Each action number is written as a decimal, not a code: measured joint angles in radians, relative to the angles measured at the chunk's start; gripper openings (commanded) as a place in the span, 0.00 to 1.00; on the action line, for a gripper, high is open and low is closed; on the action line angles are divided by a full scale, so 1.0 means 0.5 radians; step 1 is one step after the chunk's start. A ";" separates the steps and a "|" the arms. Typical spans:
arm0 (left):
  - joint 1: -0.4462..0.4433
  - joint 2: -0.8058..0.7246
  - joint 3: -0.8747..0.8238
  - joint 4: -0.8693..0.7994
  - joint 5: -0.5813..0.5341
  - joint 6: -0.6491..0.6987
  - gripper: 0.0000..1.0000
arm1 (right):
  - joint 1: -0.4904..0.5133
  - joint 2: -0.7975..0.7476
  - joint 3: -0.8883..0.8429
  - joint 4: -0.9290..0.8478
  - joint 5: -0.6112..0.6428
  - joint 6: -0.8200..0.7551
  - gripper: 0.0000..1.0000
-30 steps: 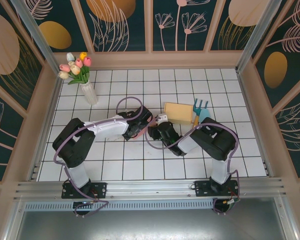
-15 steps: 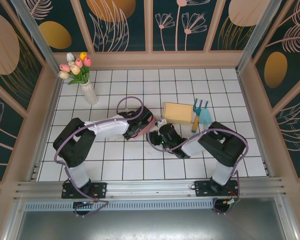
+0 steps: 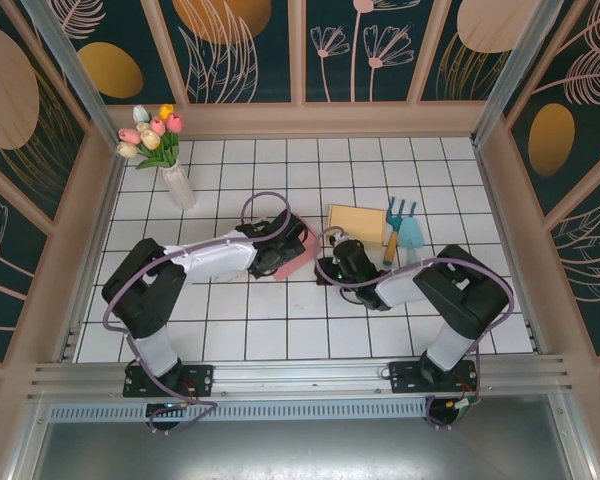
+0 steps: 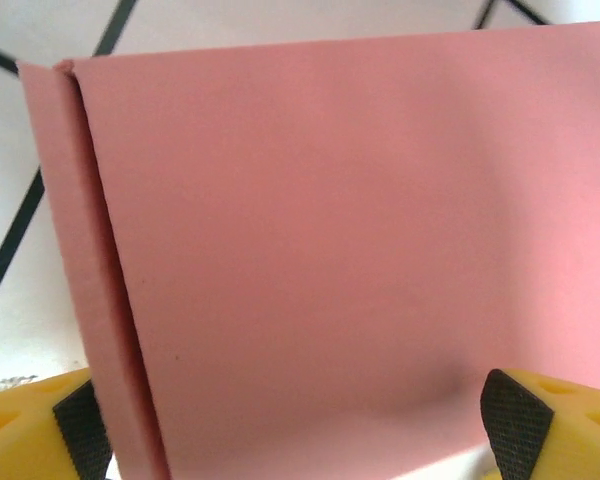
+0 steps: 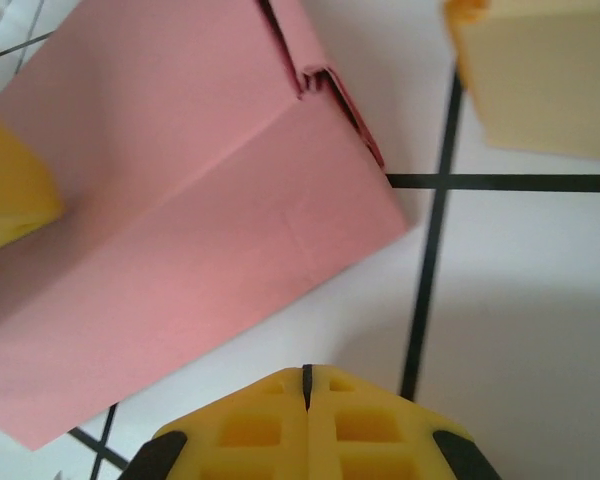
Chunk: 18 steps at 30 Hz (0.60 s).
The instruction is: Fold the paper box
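The pink paper box (image 3: 298, 257) lies on the white tiled floor in the middle of the top view. In the left wrist view its broad face (image 4: 330, 250) is very close, with a folded flap along its left edge. My left gripper (image 4: 300, 435) is open wide, one finger on each side of the box's near edge. One of its yellow fingers (image 5: 10, 190) rests against the box (image 5: 180, 250) in the right wrist view. My right gripper (image 5: 306, 385) is shut on nothing, its tips a short way off the box's long edge, just right of it from above (image 3: 328, 268).
A pale yellow box (image 3: 358, 225) sits just right of the pink one, its corner (image 5: 540, 80) near my right gripper. Teal garden tools (image 3: 404, 225) lie beside it. A white vase of tulips (image 3: 177, 183) stands at the back left. Wooden walls enclose the floor.
My right gripper has shut and pulled back to the right, off the pink box. More of the box now shows beside the left gripper, which has stayed open.
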 measured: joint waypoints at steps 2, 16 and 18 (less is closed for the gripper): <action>-0.007 -0.072 0.000 0.035 -0.014 0.114 0.95 | -0.041 0.000 0.027 -0.057 -0.002 0.028 0.00; 0.277 -0.113 0.138 0.638 -0.011 1.294 0.99 | -0.342 0.011 0.229 -0.283 -0.138 0.105 0.00; 0.361 0.037 0.211 0.687 0.048 1.388 0.98 | -0.357 0.051 0.278 -0.286 -0.183 0.106 0.00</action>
